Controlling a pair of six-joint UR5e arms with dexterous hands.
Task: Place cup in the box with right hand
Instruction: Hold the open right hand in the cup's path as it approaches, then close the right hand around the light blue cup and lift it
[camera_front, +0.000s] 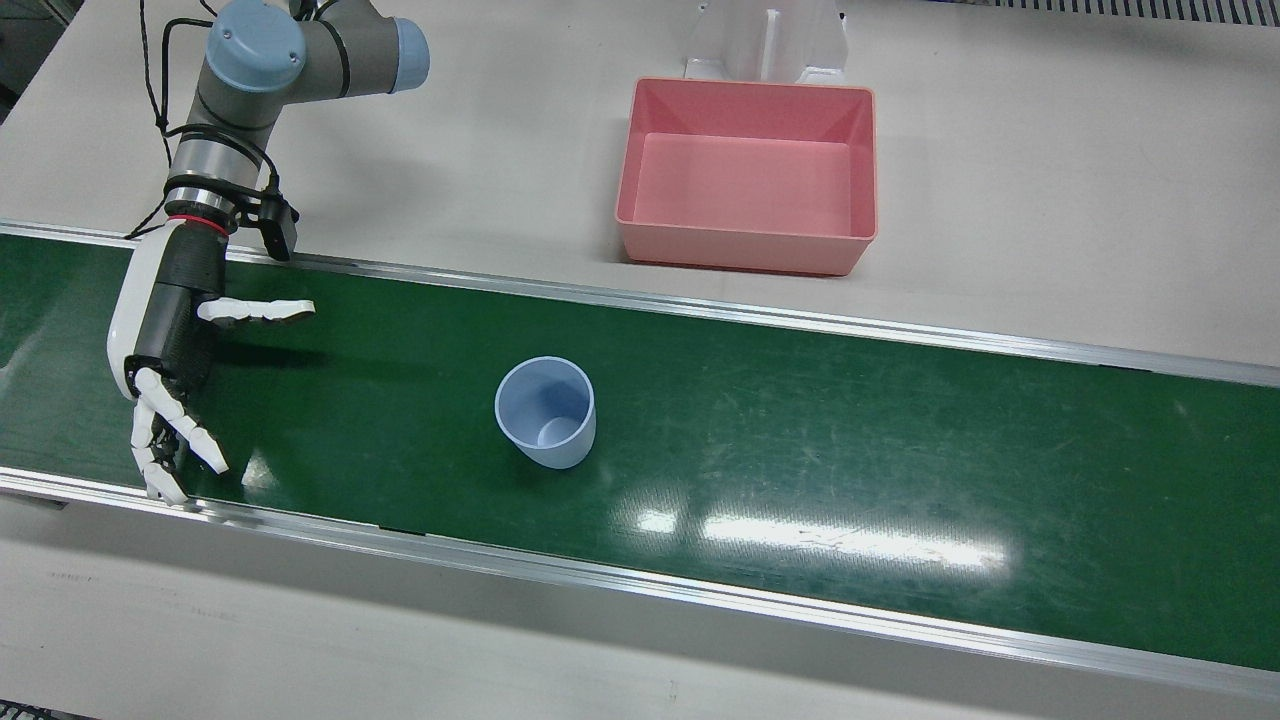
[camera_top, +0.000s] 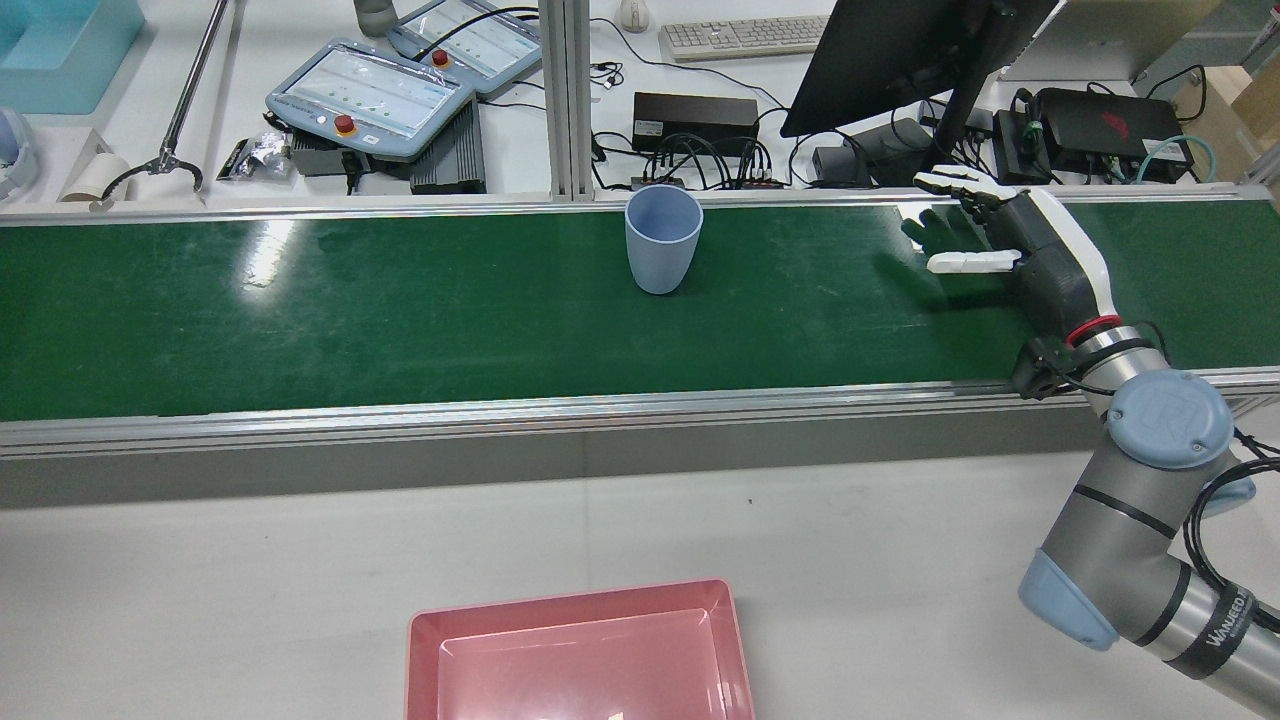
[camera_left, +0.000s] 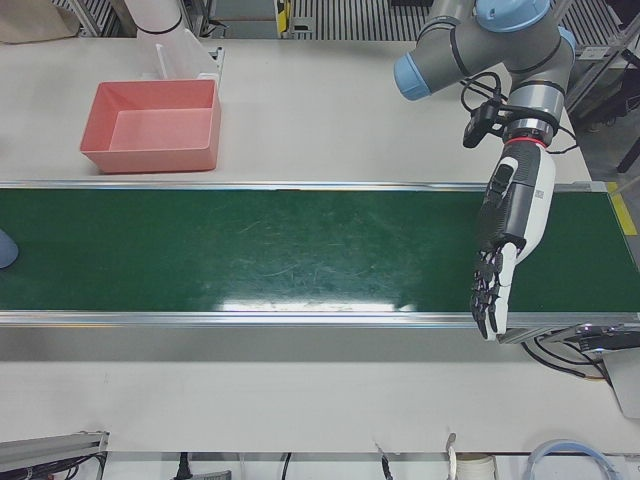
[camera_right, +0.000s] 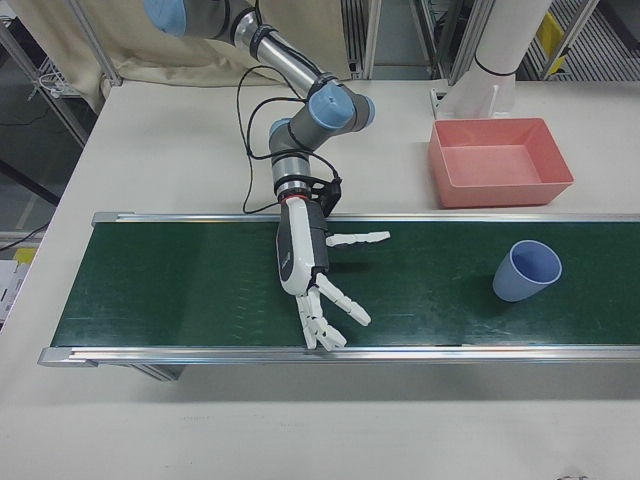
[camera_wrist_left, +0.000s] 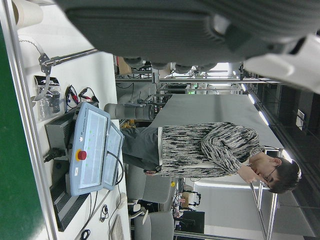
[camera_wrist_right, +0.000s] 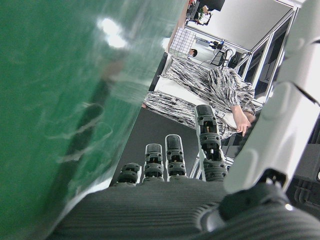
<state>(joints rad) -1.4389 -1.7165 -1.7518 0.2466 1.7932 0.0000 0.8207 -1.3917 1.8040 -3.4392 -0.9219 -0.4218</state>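
A light blue cup (camera_front: 546, 410) stands upright and empty on the green conveyor belt (camera_front: 900, 450), near its middle. It also shows in the rear view (camera_top: 662, 240), the right-front view (camera_right: 525, 270) and at the left edge of the left-front view (camera_left: 4, 248). The pink box (camera_front: 745, 250) sits empty on the white table behind the belt (camera_top: 570, 650) (camera_right: 500, 190) (camera_left: 150, 158). My right hand (camera_front: 170, 350) is open with fingers spread, low over the belt, well apart from the cup (camera_top: 1010, 245) (camera_right: 315, 270). My left hand (camera_left: 497, 270) is open over the belt's other end.
A white pedestal (camera_front: 765, 40) stands just behind the box. Metal rails (camera_front: 700, 310) edge the belt on both sides. Beyond the belt are teach pendants (camera_top: 370, 100), a monitor (camera_top: 900, 50) and cables.
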